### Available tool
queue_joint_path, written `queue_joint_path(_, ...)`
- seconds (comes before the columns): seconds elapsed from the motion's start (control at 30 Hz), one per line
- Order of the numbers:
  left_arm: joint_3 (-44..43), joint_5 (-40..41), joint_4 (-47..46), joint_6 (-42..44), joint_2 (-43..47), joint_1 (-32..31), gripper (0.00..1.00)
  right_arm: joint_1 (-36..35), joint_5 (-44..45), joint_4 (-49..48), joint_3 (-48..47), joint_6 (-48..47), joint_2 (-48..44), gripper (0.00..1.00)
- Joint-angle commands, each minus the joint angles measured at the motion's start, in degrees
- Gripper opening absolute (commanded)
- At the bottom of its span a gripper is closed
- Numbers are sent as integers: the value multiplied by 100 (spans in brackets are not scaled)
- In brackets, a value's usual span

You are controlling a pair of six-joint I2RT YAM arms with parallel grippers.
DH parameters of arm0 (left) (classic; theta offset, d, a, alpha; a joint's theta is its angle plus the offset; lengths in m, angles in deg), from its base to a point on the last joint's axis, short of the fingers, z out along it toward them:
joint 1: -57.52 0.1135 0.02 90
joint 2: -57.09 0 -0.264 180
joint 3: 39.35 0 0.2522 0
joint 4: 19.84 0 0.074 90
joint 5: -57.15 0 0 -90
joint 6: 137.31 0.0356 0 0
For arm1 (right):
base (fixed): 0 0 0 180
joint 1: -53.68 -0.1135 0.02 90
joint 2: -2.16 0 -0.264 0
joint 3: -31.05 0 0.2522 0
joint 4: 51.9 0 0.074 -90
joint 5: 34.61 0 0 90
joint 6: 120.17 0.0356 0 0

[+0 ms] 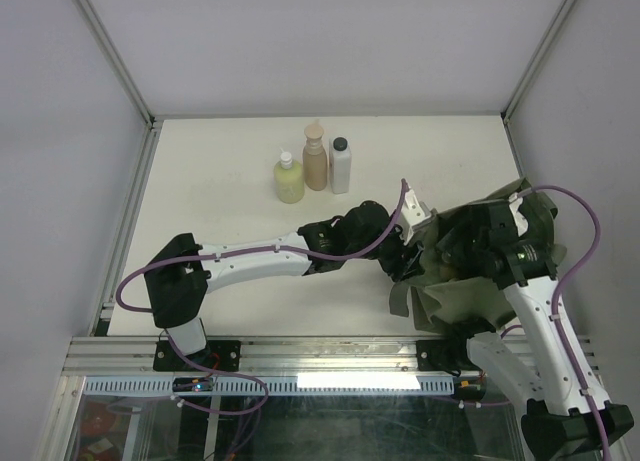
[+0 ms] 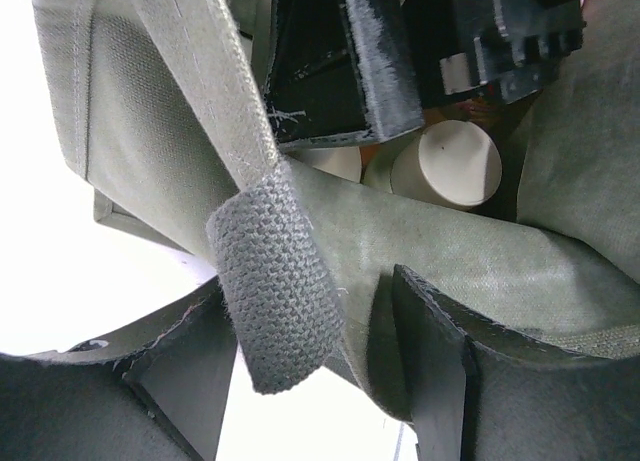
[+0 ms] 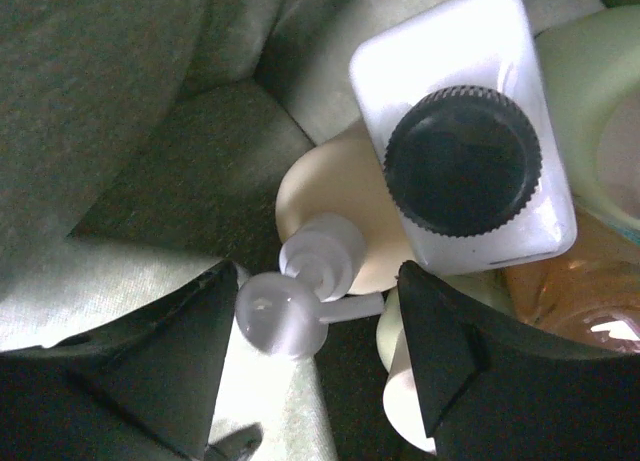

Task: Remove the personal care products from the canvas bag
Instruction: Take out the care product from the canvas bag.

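Note:
The olive-green canvas bag (image 1: pixel 455 296) lies open at the right of the table. My right gripper (image 3: pixel 318 273) is open inside it, its fingers either side of the white pump of a beige bottle (image 3: pixel 325 206). Around that stand a white bottle with a black cap (image 3: pixel 460 161), a yellow-green bottle (image 3: pixel 600 81), an orange bottle (image 3: pixel 565 296) and a cream bottle (image 3: pixel 405 381). My left gripper (image 2: pixel 308 281) is open at the bag's left rim (image 2: pixel 450 251), with the grey strap end (image 2: pixel 280 281) and the fabric edge between its fingers. Three bottles stand on the table: yellow-green (image 1: pixel 288 178), tan (image 1: pixel 316 159) and white (image 1: pixel 341 166).
The left wrist view shows my right gripper's black fingers (image 2: pixel 370 61) inside the bag above two beige bottles (image 2: pixel 455 161). White walls enclose the table (image 1: pixel 226 231) on three sides. A metal rail (image 1: pixel 300 356) runs along the near edge.

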Motion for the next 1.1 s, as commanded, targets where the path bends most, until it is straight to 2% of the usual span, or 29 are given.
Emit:
queue_joint_path(0.0,-178,-107,152,134,-30,-182,59,-21,412,-73,-192,197,256,66)
queue_joint_path(0.1,-179,-58,152,161,-42,-176,60,-21,383,-118,-116,73,193,64)
queue_joint_path(0.2,-202,-51,141,161,-71,-182,60,-21,179,-74,-103,76,202,57)
queue_joint_path(0.27,-201,-32,103,137,-78,-183,60,-21,157,-82,-107,-4,197,44)
queue_joint_path(0.4,-246,74,100,156,-76,-176,62,-23,104,6,-363,-202,173,2)
queue_joint_path(0.43,-266,101,101,162,-72,-180,63,-21,115,92,-504,-250,201,0)
queue_joint_path(0.57,-353,115,69,140,-58,-174,73,-21,227,380,-1008,-547,205,0)
queue_joint_path(0.77,-405,187,6,139,98,-177,96,-21,-41,565,-1790,-1451,379,0)
queue_joint_path(0.83,-412,172,-1,200,185,-166,99,-20,-164,607,-2021,-1808,405,0)
queue_joint_path(1.07,-392,308,7,158,607,-21,99,-28,-285,921,-2888,-2639,569,0)
